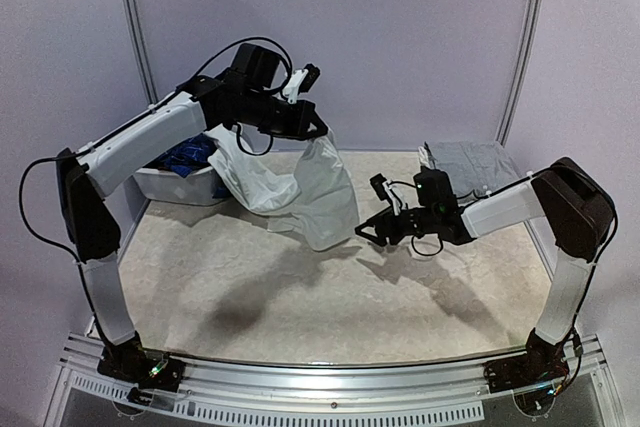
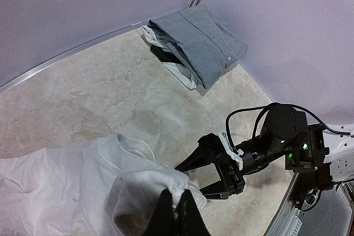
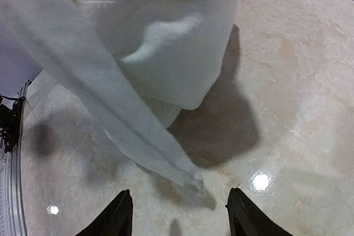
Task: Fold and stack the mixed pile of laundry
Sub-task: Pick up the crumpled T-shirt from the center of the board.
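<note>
Bench point(image 1: 250, 287) of pale marbled beige carries the scene, with both arms bolted at its near edge. Next in size is the white cloth garment point(image 1: 310, 192), hanging in the air over the middle of the bench from the left hand point(image 1: 322, 132). Its lower hem droops close to the surface. In the top view its left part overlaps the right end of the oval white plastic basket point(image 1: 185, 189) at the far left, where crumpled blue cloth point(image 1: 190, 155) lies inside. A folded grey cloth garment point(image 1: 475, 162) rests on a white layer in the far right corner, well apart from the rest. The left hand's fingers point(image 2: 177, 214) are pressed together, pinching a bunched fold at the top of the white cloth garment. The right hand point(image 1: 365, 232) is low, just beside the hanging hem, its fingers spread and holding nothing. Only the left wrist view shows those parted fingers set to either side of a bunch of white cloth. The right wrist view alone shows a narrow corner of the garment dangling just above the gap between the two fingertips point(image 3: 119, 216); whether it touches them cannot be told. Only the top view shows the basket.
</note>
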